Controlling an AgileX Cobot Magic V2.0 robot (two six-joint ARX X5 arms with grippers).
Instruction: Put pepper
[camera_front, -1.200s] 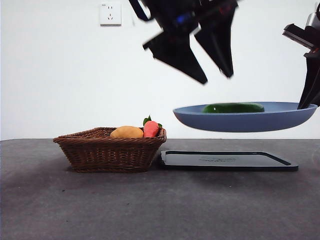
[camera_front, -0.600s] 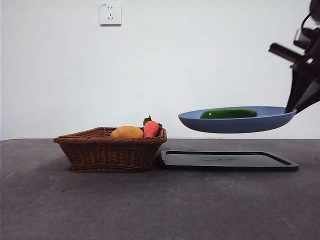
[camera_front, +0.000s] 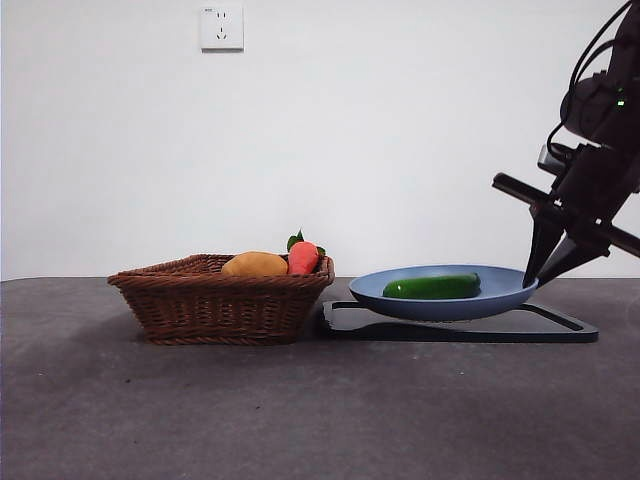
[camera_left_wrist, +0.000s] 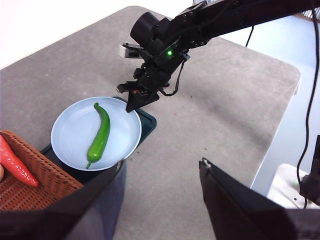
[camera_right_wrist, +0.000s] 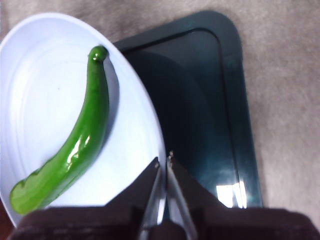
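While the right hand (camera_front: 548, 272) pinches the rim of a blue plate (camera_front: 400, 300), the green pepper (camera_front: 431, 287) lies lengthwise inside it. In the front view the plate sits low over a dark tray (camera_front: 570, 328) on the grey desk (camera_front: 300, 410), apparently not yet touching it (contact is hard to confirm). A wicker basket (camera_front: 215, 305) with a red-orange vegetable (camera_front: 301, 257) and a yellow-orange one (camera_front: 253, 264) stands just beside the tray. The left hand (camera_left_wrist: 160, 200) waits well apart, jaws spread, holding nothing. One risk: the plate overhangs the tray's edge, so letting go could tip it and roll the pepper out.
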